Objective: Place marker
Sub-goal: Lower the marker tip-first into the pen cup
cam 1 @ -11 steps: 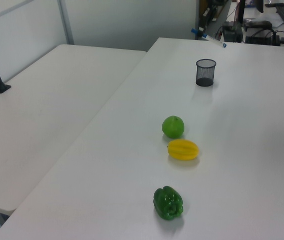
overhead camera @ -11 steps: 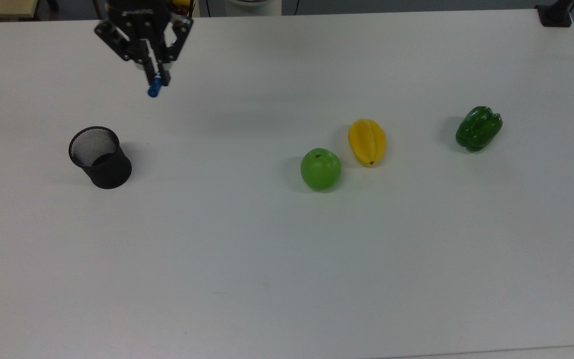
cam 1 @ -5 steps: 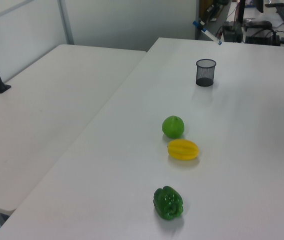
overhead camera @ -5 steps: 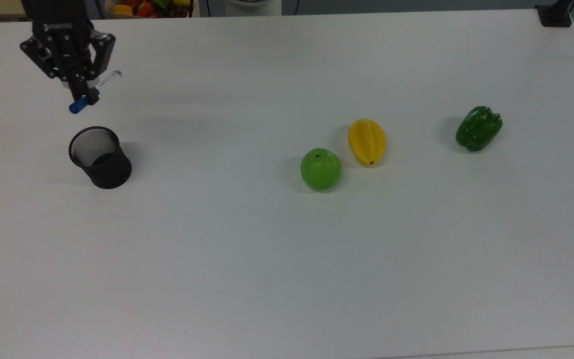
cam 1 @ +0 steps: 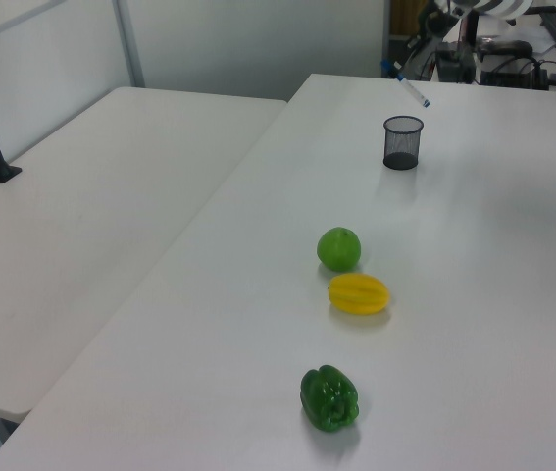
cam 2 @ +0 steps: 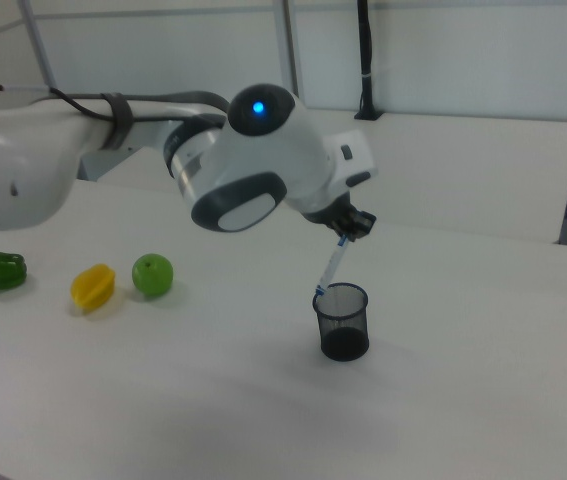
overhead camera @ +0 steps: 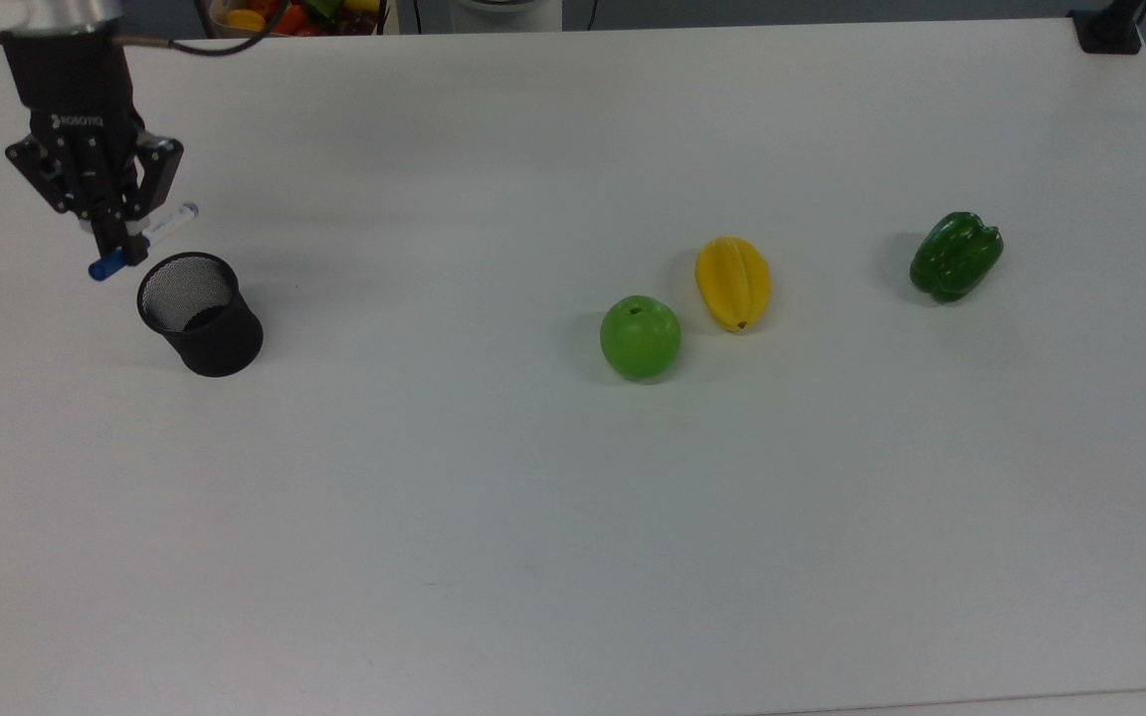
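Observation:
My gripper [overhead camera: 115, 239] is shut on the marker [overhead camera: 150, 227], a slim white pen with a blue cap [overhead camera: 105, 267], held tilted in the air. In the top view it hangs just up and left of the black mesh cup [overhead camera: 200, 313]. The right view has the marker [cam 2: 332, 265] slanting down from the gripper [cam 2: 348, 228], its lower blue end at the rim of the cup [cam 2: 343, 321]. In the left view the marker [cam 1: 411, 88] hovers above the cup [cam 1: 402, 142].
A green apple [overhead camera: 641, 336], a yellow starfruit [overhead camera: 732, 283] and a green bell pepper [overhead camera: 955, 255] lie on the white table [overhead camera: 573, 517], far to the top view's right of the cup. A bowl of fruit [overhead camera: 285, 14] sits past the table's far edge.
The gripper has carried the marker toward the top view's left and down, from well right of the cup's line to just beside its rim. The fruit and cup have not moved.

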Controlling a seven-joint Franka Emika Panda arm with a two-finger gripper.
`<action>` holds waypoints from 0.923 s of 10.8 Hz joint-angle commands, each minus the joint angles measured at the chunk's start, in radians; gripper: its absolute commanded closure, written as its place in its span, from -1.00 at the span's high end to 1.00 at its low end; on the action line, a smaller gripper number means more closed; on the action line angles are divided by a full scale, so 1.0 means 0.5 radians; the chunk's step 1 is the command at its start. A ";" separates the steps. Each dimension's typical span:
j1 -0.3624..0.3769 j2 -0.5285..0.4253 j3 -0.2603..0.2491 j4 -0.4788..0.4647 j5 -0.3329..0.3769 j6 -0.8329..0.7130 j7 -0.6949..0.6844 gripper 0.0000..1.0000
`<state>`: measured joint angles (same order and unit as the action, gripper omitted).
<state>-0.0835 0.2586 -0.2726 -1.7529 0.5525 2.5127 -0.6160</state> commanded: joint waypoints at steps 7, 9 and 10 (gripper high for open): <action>0.007 0.182 0.024 -0.084 0.570 0.423 -0.572 -1.00; 0.007 0.188 0.063 -0.087 0.570 0.423 -0.572 -1.00; 0.010 0.194 0.073 -0.090 0.570 0.423 -0.569 -1.00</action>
<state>-0.0875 0.3651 -0.2533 -1.7735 0.8069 2.6931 -0.8627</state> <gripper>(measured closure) 0.837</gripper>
